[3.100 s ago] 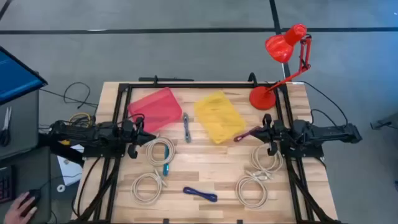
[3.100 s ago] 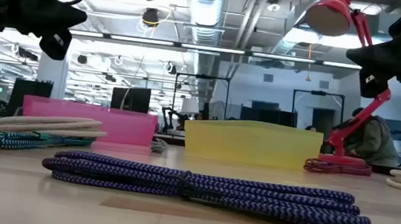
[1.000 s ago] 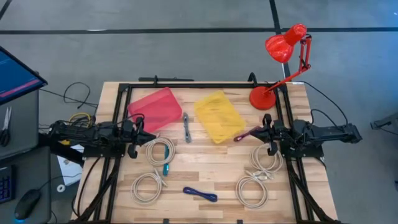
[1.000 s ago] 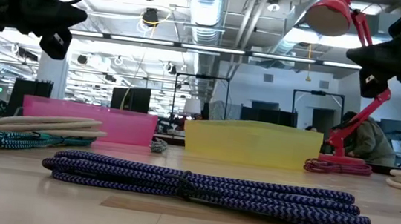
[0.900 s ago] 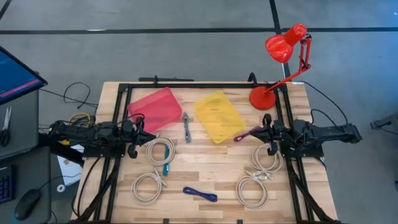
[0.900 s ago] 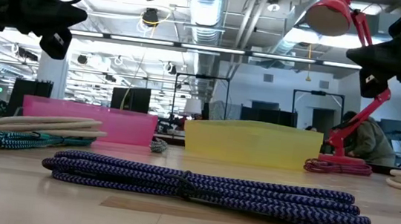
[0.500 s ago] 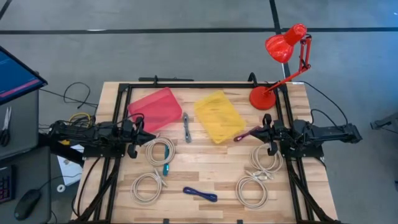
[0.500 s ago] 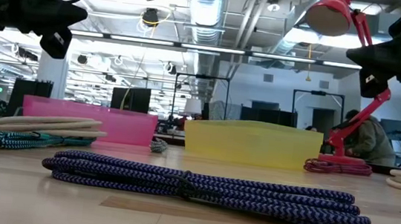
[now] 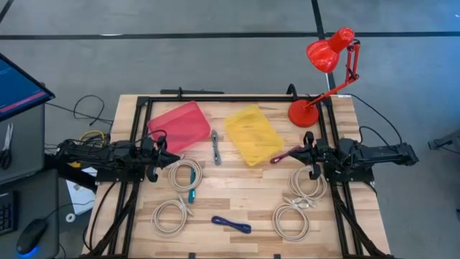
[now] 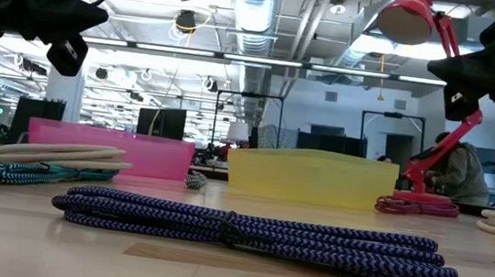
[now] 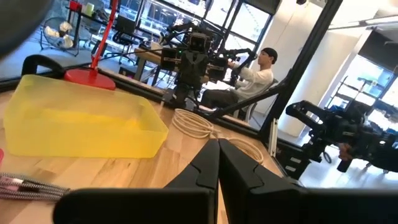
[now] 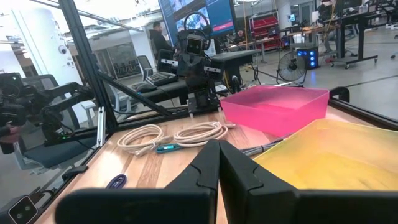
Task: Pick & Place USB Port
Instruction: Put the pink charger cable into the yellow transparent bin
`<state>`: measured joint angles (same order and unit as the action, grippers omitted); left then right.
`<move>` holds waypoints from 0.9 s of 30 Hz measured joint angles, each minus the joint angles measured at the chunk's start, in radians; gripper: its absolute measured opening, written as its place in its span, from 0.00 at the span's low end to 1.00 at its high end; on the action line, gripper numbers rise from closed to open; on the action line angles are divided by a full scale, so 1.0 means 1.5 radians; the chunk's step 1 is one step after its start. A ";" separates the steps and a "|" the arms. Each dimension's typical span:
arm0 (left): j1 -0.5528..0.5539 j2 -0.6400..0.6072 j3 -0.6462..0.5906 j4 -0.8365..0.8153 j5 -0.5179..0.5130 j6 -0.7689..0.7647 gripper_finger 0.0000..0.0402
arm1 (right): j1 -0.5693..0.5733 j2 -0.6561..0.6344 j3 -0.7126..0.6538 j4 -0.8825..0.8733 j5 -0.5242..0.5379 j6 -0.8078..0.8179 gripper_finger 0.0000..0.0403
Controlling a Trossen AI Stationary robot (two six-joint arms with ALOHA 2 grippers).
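Observation:
Several bundled cables lie on the wooden table: a blue-purple braided one [image 9: 231,224] [image 10: 256,232] near the near edge, a teal one [image 9: 192,194], a grey one [image 9: 215,147] between the bins, and a maroon one [image 9: 286,155] by the yellow bin. The pink bin [image 9: 180,126] and yellow bin [image 9: 253,134] stand at the far side. My left gripper [image 9: 164,160] [image 11: 217,149] hovers shut at the left edge, beside the pink bin. At the right edge my right gripper [image 9: 305,155] [image 12: 217,149] hovers shut, close to the maroon cable. Neither touches anything.
White cable coils lie on the table at left [image 9: 185,173] [image 9: 170,214] and at right [image 9: 307,181] [image 9: 291,219]. A red desk lamp [image 9: 330,65] stands on the far right corner. A dark frame [image 9: 230,98] borders the table. A person [image 11: 258,74] sits in the room beyond.

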<state>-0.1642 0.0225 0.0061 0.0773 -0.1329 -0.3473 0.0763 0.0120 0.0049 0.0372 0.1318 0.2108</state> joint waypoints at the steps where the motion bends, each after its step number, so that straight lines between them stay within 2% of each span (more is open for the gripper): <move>1: 0.000 0.000 0.000 0.001 0.000 -0.014 0.01 | 0.001 0.000 0.000 0.000 0.000 0.000 0.00; 4: 0.000 0.000 0.000 0.010 -0.005 -0.081 0.01 | -0.001 0.000 0.001 0.016 0.002 0.031 0.00; 8: 0.000 0.000 0.000 0.039 -0.013 -0.099 0.01 | -0.001 0.000 0.015 0.036 0.022 0.108 0.00; 16: 0.000 0.000 0.000 0.094 -0.024 -0.123 0.01 | -0.001 0.000 0.018 0.133 0.018 0.103 0.00; 22: 0.000 0.003 0.000 0.106 -0.055 -0.189 0.01 | -0.002 0.000 0.019 0.091 0.034 0.209 0.00; 27: 0.000 0.047 0.018 0.109 -0.067 -0.209 0.01 | -0.002 0.001 0.055 0.003 0.035 0.259 0.00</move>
<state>-0.1638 0.0927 0.0339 0.2401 -0.2330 -0.6606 0.0738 0.0128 0.0870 0.0418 0.1848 0.5987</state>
